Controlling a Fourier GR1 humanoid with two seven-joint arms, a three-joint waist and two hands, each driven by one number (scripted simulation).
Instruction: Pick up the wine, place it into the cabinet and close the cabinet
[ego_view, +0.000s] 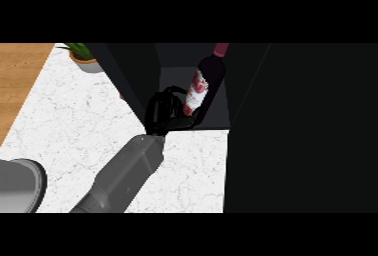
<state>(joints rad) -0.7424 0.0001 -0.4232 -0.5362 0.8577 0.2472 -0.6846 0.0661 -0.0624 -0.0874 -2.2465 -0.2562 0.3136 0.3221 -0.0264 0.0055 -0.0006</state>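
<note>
We find the dark wine bottle with white-and-red label (201, 85) upright, neck far, inside the black cabinet (140, 85); the black hand (168, 111) on its left has fingers curled round its base.

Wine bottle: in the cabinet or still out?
In. The bottle stands inside the open cabinet cavity, tilted, with the hand beside its base.

I look from my head steeply down onto the bench (81, 125), close over the cabinet (295, 125).
</note>
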